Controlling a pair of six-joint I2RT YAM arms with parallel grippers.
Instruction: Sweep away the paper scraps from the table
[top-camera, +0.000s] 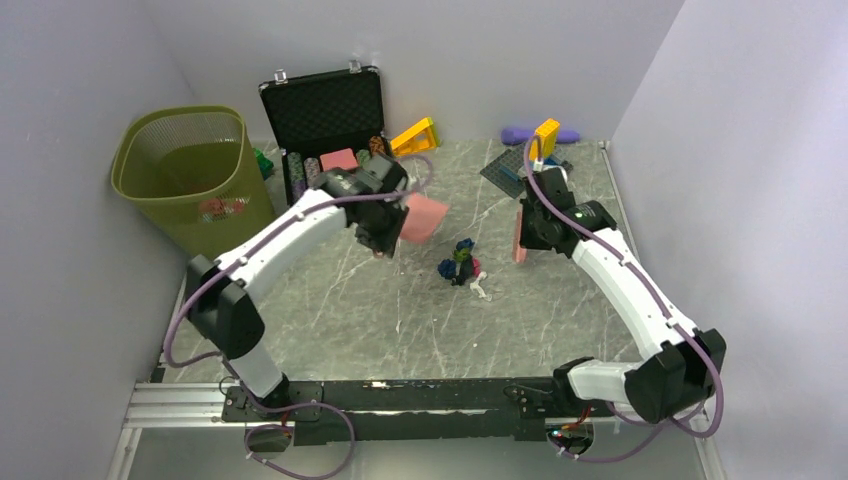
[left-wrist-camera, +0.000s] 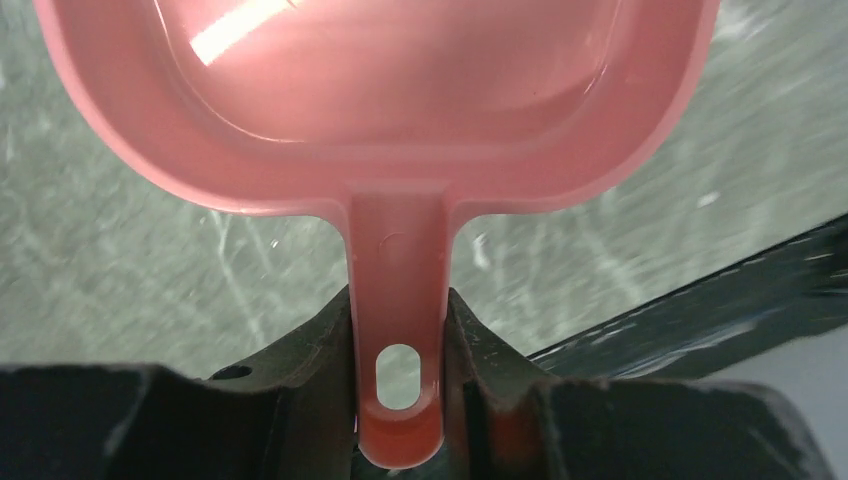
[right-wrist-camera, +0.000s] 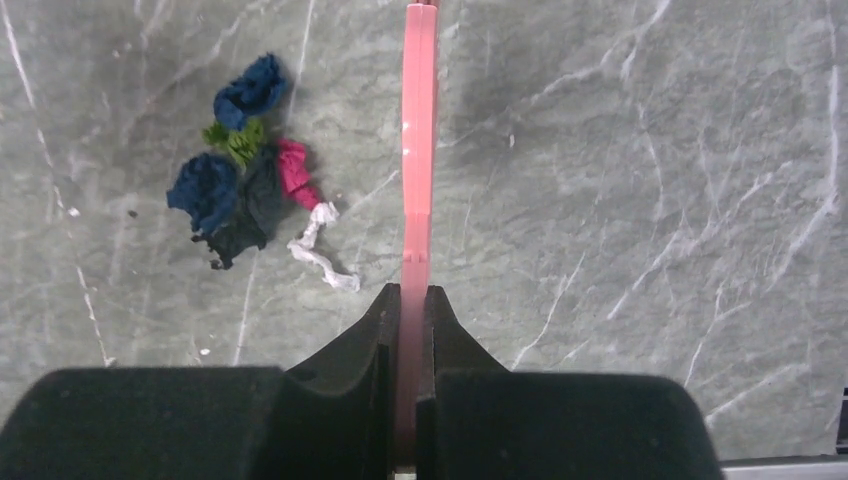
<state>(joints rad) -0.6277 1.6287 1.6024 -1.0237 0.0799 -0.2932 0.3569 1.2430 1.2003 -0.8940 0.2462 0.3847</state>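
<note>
The paper scraps (top-camera: 461, 263) lie in a small pile of dark blue, green, pink, black and white wads at the middle of the marble table (top-camera: 400, 320); they also show in the right wrist view (right-wrist-camera: 245, 170). My left gripper (top-camera: 385, 238) is shut on the handle of a pink dustpan (left-wrist-camera: 400, 120), held above the table left of the pile (top-camera: 423, 218). My right gripper (top-camera: 527, 240) is shut on a thin pink brush (right-wrist-camera: 418, 160), seen edge-on, right of the pile (top-camera: 519, 235).
A green wastebasket (top-camera: 190, 175) stands at the far left. An open black case (top-camera: 325, 110) with poker chips sits at the back, with yellow blocks (top-camera: 415, 136) and a dark studded baseplate (top-camera: 510, 170) nearby. Walls close in on both sides.
</note>
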